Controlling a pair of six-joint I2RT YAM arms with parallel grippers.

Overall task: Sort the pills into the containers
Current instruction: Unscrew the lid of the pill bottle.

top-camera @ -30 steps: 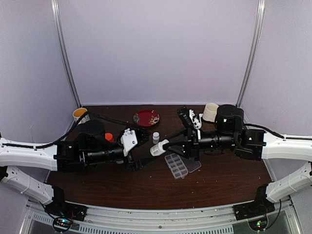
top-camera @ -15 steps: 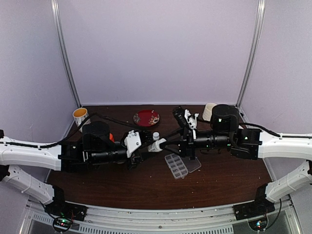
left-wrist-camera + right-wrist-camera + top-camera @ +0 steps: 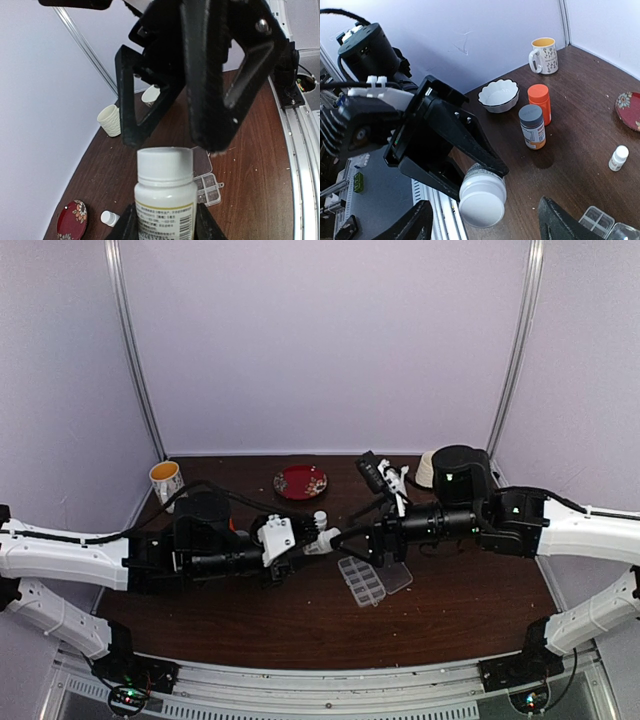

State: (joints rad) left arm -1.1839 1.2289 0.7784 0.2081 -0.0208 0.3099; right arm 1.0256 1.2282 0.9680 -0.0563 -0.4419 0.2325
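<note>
Above the table (image 3: pixel 450 610), a white bottle (image 3: pixel 165 195) is pinched by the left gripper (image 3: pixel 303 546); at its 3 o'clock, the right gripper (image 3: pixel 338 539) is seen with jaws spread.

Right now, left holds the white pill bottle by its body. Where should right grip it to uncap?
The cap. The left gripper clamps the white pill bottle by its body, leaving the round cap end-on toward the right gripper. Come in along the bottle's axis, jaws on opposite sides.
</note>
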